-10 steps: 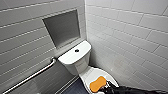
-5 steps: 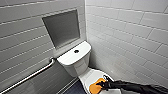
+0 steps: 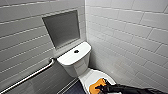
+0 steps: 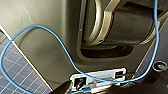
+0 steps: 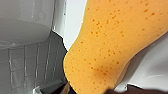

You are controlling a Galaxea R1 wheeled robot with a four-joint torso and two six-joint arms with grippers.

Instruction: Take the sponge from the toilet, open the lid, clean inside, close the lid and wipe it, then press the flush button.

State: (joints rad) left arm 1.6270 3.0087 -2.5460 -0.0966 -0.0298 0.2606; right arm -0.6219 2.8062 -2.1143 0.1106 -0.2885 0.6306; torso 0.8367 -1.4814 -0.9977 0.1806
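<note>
The white toilet [image 3: 75, 62] stands in the corner with its lid [image 3: 91, 76] down. The orange sponge [image 3: 96, 85] lies on the lid's near part. The round dark flush button [image 3: 76, 51] sits in the middle of the tank top. My right arm comes in from the lower right, and my right gripper [image 3: 102, 87] is open at the sponge's near edge, low over the lid. In the right wrist view the sponge [image 5: 112, 45] looms very close, with the white lid [image 5: 75, 20] behind it.
White tiled walls close in on the left and right of the toilet. A grey recessed panel [image 3: 63, 28] is set above the tank. A metal grab bar [image 3: 30, 76] runs along the left wall. Dark tiled floor [image 3: 73, 88] lies left of the bowl.
My right arm has reached further left, bringing the gripper from beside the sponge onto its near edge. The sponge and lid have not moved.
</note>
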